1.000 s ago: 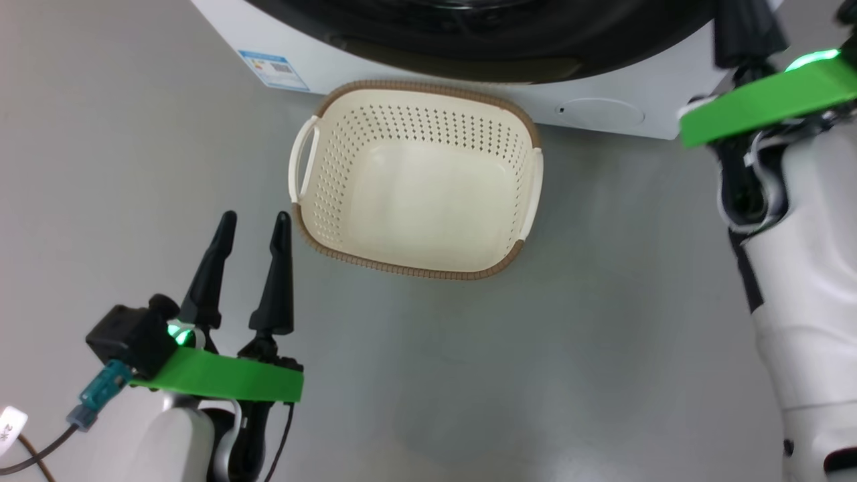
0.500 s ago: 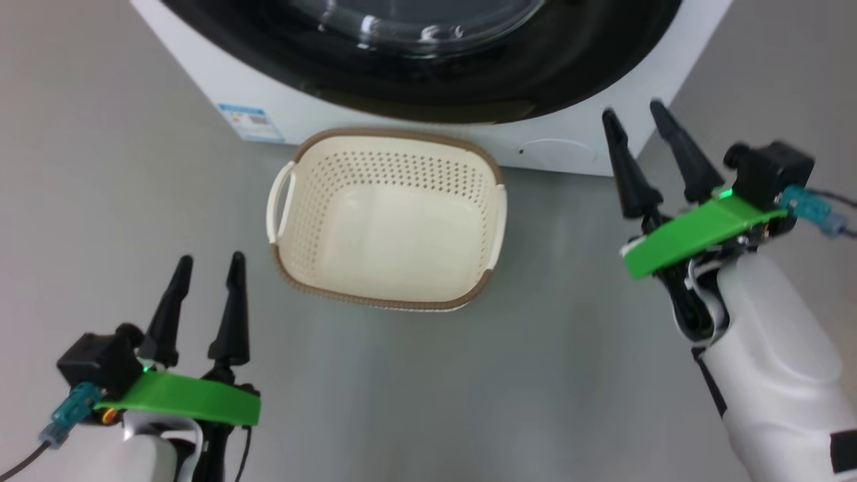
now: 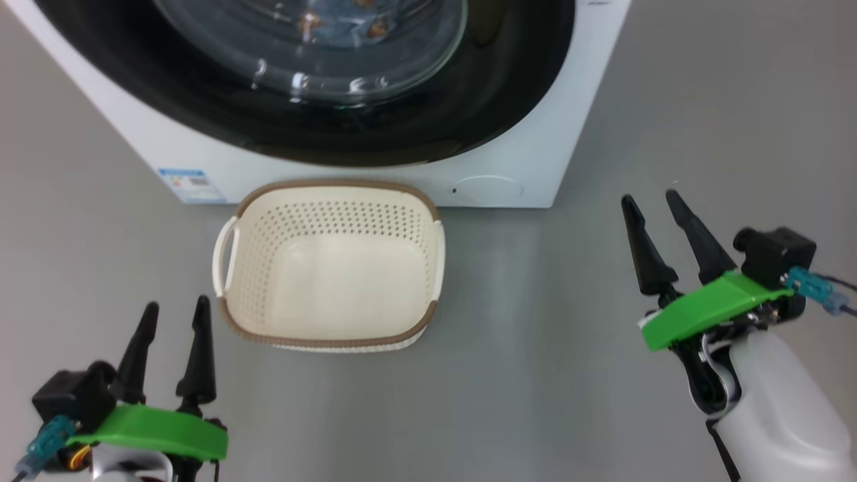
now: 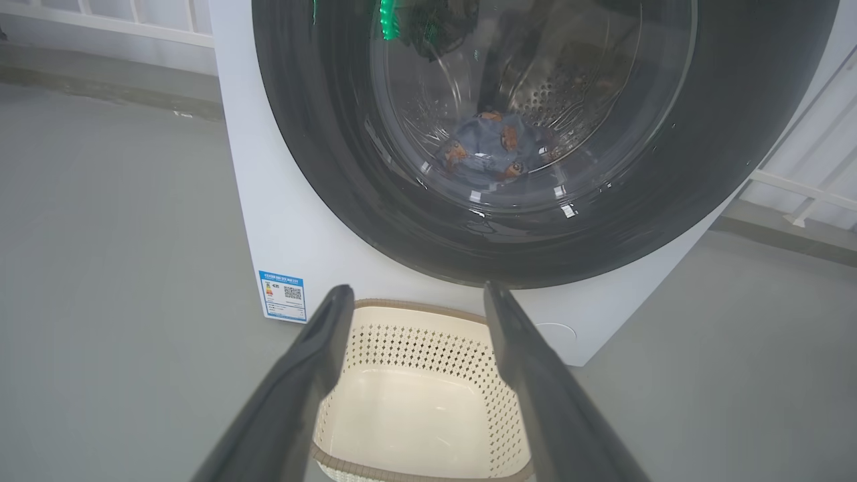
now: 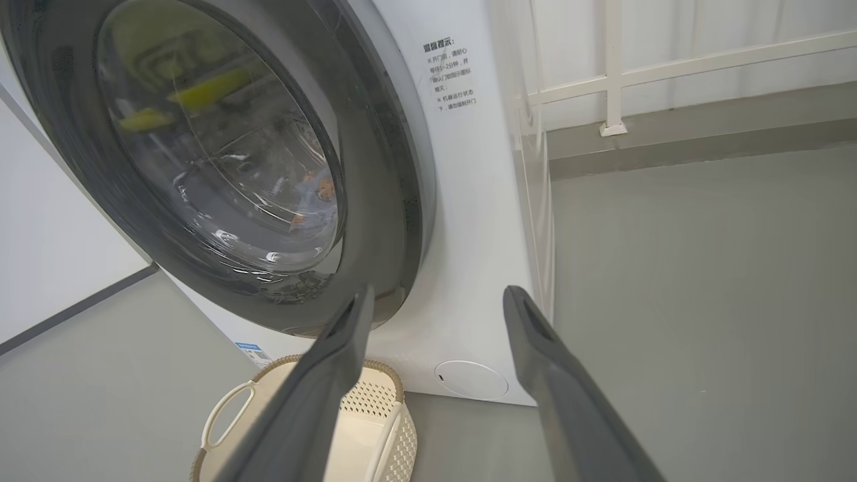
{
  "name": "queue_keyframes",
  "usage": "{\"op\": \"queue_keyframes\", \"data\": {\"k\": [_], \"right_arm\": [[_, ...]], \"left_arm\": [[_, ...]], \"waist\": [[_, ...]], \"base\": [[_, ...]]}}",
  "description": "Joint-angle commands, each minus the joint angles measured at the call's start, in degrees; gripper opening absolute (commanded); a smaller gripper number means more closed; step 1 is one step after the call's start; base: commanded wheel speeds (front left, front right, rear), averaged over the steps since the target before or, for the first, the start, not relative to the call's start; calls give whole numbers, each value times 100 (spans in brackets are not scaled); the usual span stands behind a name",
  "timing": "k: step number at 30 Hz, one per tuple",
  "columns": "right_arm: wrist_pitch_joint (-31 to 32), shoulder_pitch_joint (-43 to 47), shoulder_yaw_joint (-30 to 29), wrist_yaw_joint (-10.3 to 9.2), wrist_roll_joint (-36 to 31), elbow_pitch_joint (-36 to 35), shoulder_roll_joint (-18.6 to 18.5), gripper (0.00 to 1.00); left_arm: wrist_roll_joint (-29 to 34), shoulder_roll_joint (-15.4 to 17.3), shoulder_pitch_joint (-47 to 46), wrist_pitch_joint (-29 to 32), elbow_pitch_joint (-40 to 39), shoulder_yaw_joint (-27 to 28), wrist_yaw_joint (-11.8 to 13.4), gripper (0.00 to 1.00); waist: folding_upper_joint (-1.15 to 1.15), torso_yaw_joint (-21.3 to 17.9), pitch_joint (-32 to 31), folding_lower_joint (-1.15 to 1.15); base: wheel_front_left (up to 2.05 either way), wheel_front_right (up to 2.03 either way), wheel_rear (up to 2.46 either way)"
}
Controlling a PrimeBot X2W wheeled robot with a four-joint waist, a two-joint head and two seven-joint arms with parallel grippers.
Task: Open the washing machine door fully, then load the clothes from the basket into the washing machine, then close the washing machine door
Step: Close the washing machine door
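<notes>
Since a second ago the head camera has tipped up, and the right gripper (image 3: 649, 197) has dropped away from the machine's right corner to hang near-right. So, the washing machine door (image 3: 469, 127): it looks shut against the washing machine (image 3: 529, 154), and the clothes (image 4: 492, 144) sit inside the drum behind the glass. Just near of it the basket (image 3: 331, 182) sits empty on the floor (image 3: 569, 361). The left gripper (image 3: 177, 302) is near-left, closer to the basket than the right one. Both have fingers fully parted, holding nothing, pointing far toward the door. Looks done to me, nothing left but backing off.
</notes>
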Motion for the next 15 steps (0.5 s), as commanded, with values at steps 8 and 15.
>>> {"op": "queue_keyframes", "data": {"k": [8,15], "right_arm": [[-27,668,-136,8,-91,-224,12,100],[-27,977,-276,8,-119,-261,-52,100]], "left_arm": [[47,311,311,-36,20,364,-10,100],[79,353,456,-36,9,462,-10,100]], "waist": [[0,-579,-511,0],[0,-729,-616,0]], "base": [[0,0,0],[0,0,0]]}}
